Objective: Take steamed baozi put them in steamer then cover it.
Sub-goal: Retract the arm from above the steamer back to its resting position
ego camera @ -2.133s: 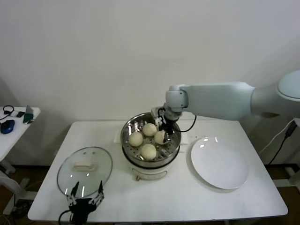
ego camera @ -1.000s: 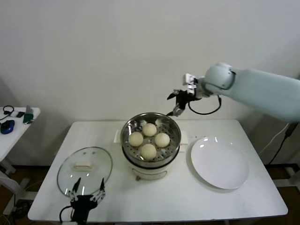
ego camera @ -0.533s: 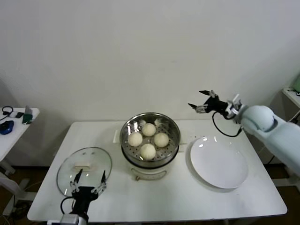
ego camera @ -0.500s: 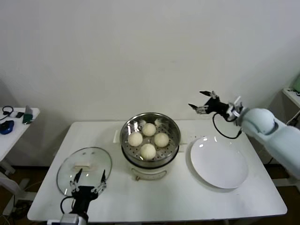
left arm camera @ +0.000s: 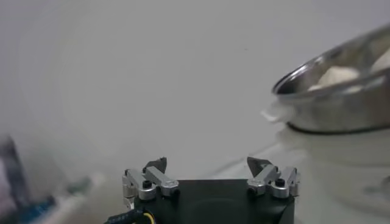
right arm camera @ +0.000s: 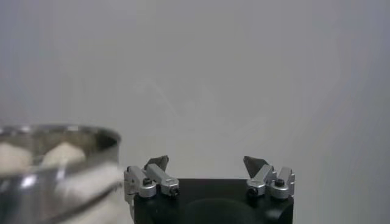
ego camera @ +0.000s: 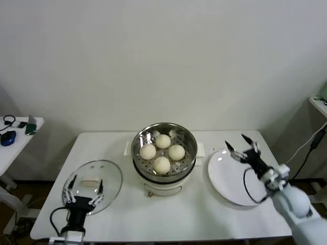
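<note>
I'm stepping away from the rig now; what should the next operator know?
Left gripper: open, empty, over the near rim of the glass lid.
Right gripper: open, empty, above the white plate.
Done: all four baozi sit on the tray in the steamer.
Left: pick up the lid from the table and cover the steamer.

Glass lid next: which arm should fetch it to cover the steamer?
Left. Its open tool hangs at the glass lid's near edge, while the right tool, also open, is over the white plate across the steamer.
</note>
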Controlling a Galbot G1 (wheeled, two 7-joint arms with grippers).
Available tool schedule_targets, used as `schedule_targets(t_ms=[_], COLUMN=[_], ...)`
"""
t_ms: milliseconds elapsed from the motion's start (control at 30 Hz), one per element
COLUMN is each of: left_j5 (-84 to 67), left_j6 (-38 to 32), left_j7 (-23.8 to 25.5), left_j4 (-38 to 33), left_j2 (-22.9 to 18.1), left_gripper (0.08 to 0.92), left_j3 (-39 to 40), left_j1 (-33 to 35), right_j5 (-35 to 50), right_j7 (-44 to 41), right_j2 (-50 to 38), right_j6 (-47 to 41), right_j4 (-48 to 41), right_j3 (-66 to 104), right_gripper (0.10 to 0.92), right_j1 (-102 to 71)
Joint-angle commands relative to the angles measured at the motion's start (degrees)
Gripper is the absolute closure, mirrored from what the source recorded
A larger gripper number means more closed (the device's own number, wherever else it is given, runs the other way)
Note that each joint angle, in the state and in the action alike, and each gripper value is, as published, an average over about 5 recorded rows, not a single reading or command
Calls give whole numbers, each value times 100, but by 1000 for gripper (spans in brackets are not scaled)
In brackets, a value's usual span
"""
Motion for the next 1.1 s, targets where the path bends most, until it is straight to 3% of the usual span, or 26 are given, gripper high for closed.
schedule_targets(t_ms=[33, 400, 767, 1100], left_j5=[3663, 5408, 5652, 5744], left_j6=[-403, -540, -302, -201], left_j7=[-842, -1073, -1087, -1155], left_j4=[755, 2484, 3264, 3733], left_j2=[737, 427, 185, 244], left_gripper=[177, 177, 177, 177], left_j3=[-349, -116, -92, -58], left_j1=[-172, -815, -1490, -2152], right_j5=[-316, -507, -580, -638], right_j7=[66, 184, 250, 262], right_j2=[1303, 1698, 1754, 1940], right_j6=[963, 1100, 1121, 1155], right_j4=[1, 75, 130, 196], right_j3=[1068, 812, 887, 945], right_gripper=[203, 203, 203, 203], right_j1=[-2151, -2223, -2309, -2392])
